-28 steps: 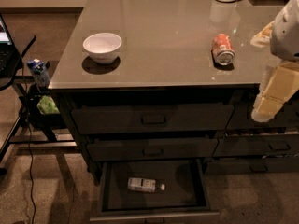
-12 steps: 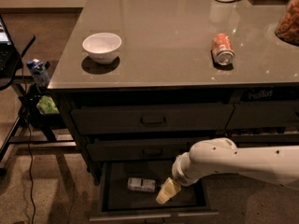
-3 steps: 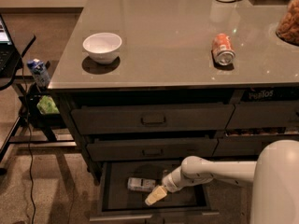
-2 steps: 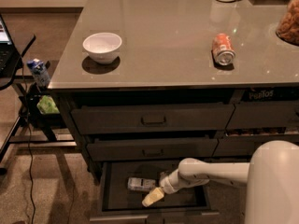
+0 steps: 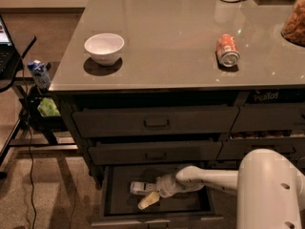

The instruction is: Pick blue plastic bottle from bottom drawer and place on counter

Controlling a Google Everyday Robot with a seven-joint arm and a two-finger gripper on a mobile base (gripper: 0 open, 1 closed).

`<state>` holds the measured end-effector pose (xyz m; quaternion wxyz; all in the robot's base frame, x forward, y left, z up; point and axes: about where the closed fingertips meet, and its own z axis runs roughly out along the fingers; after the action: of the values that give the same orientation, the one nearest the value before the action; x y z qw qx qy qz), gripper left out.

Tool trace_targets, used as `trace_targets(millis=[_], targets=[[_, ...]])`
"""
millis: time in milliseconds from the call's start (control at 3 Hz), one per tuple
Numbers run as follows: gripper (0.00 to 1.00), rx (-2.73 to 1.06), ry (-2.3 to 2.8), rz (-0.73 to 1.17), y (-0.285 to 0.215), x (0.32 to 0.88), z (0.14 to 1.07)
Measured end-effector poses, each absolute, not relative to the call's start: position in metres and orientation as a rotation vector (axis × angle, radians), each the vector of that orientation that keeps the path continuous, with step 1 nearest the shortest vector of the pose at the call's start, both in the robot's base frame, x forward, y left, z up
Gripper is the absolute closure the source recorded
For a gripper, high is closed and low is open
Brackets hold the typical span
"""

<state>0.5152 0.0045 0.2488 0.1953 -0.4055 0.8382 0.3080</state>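
Bottle: the blue plastic bottle is lying on its side on the floor of the bottom drawer, left of centre.
Gripper: the gripper is sitting low inside the drawer, right against the bottle's right end. Open or clamped? Open.
Room to move: bare drawer floor is showing left of the bottle and in front of it. The closed drawer above is overhanging just behind.
Hidden: the arm is covering the bottle's right end, and the label print is unreadable.
Counter: the counter is gleaming grey, carrying a white bowl and a soda can, well apart.
Room: a cable is trailing over the speckled floor at left.
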Motion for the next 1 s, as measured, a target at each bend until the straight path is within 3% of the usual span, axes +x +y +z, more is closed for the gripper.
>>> trace_targets(millis=[1000], targets=[[0.00, -1.132, 2.327, 0.807, 0.016, 0.535, 0.231]])
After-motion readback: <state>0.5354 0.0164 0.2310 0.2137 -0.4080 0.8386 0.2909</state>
